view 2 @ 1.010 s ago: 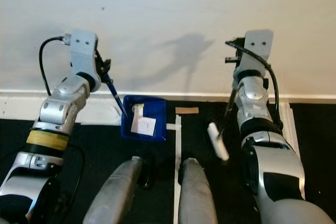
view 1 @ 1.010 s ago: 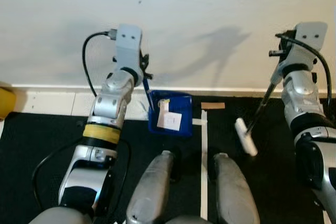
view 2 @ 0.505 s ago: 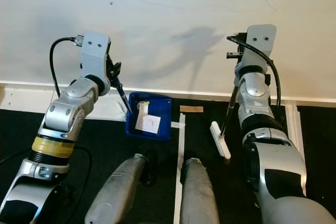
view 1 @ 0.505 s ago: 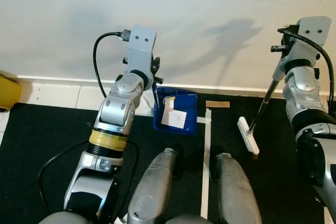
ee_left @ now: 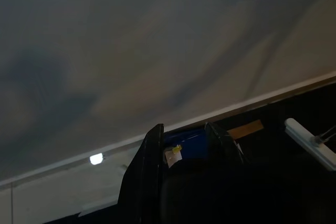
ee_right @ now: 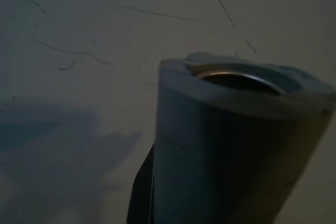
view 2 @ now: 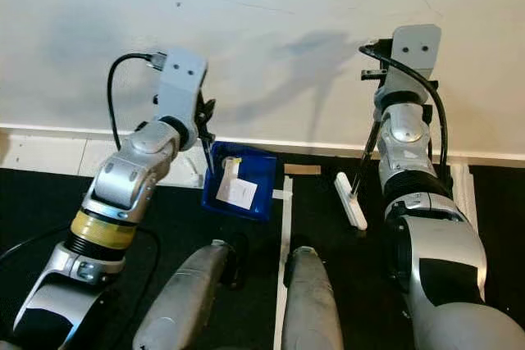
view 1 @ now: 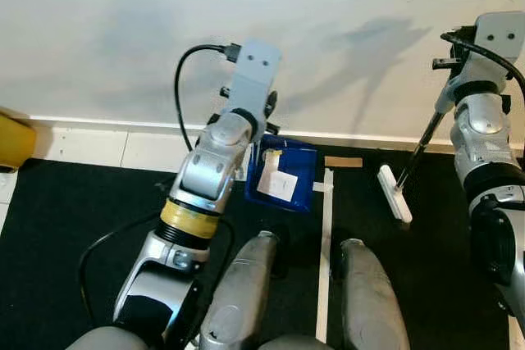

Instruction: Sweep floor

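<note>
The left hand [view 2: 203, 125] is hanging high above the near-left edge of the blue dustpan [view 2: 246, 188], fingers pinching its thin dark handle, which is running down into the pan. The pan is sitting on the black floor [view 1: 66, 211] right by the baseboard, with a white paper scrap [view 1: 279, 185] lying inside. It's looking like light, stiff plastic, so the high grip on the handle is probably fine, but the pan could swing or tip easily and dump that paper, since paper weighs nothing and slides.

A white tape line [view 1: 324, 260] is running along the floor between pan and brush, and a small brown strip [view 1: 343, 161] is lying near the wall.

Over on the right, the right hand [view 1: 449, 94] is gripping the top of the broom pole [view 1: 418, 153], fingers closed on it. The white brush head [view 1: 394, 193] is resting on the floor, well apart from the pan. The pole seems rigid and light; holding so high gives reach but probably little pressure at the head.
</note>
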